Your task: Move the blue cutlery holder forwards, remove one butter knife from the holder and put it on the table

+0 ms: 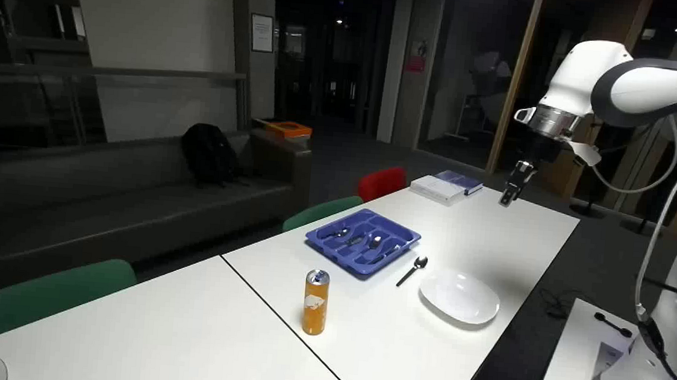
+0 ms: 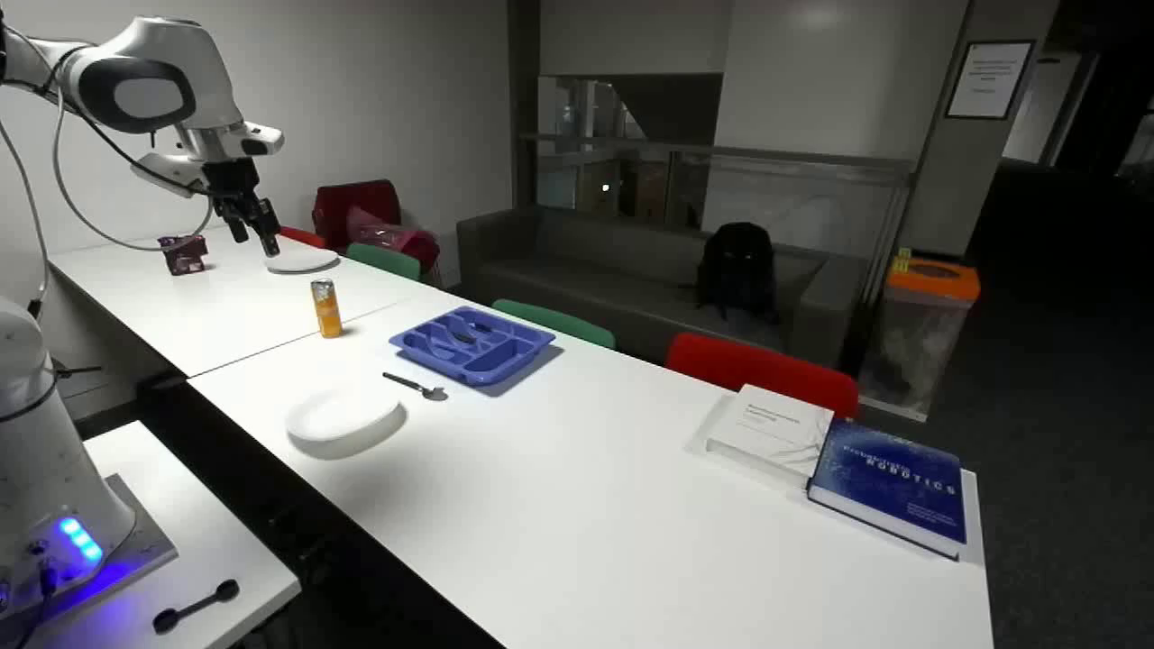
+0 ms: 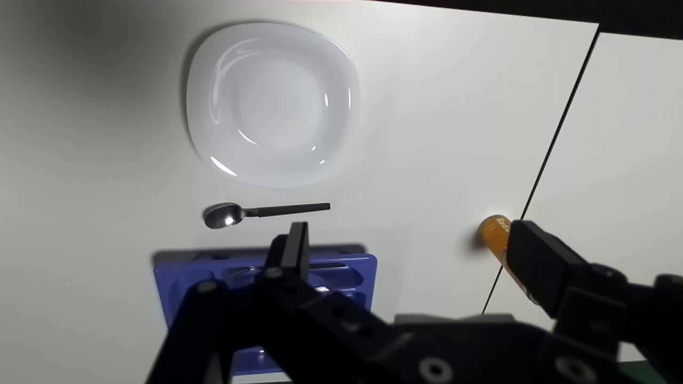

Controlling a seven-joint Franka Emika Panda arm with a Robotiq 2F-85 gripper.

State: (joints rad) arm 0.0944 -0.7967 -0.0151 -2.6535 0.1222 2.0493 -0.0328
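The blue cutlery holder (image 1: pixel 333 258) lies flat on the white table (image 1: pixel 479 243), near its far long edge. It shows in both exterior views (image 2: pixel 503 356) and, partly behind my finger, in the wrist view (image 3: pixel 368 264). Several dark-handled cutlery pieces (image 1: pixel 375 242) lie in its compartments; I cannot tell which is a butter knife. One dark handle (image 3: pixel 326 265) lies in the compartment nearest the plate. My gripper (image 3: pixel 411 229) is open and empty, its fingers wide apart. It hovers well above the table in both exterior views (image 1: pixel 514 186) (image 2: pixel 256 242), touching nothing.
A spoon (image 3: pixel 288 209) lies between the holder and a white plate (image 3: pixel 277 101). An orange can (image 1: pixel 315 306) stands upright near the table seam. A white book (image 2: pixel 773 428) and a blue book (image 2: pixel 888 487) lie at one end. A dark package (image 2: pixel 183 255) stands farther along.
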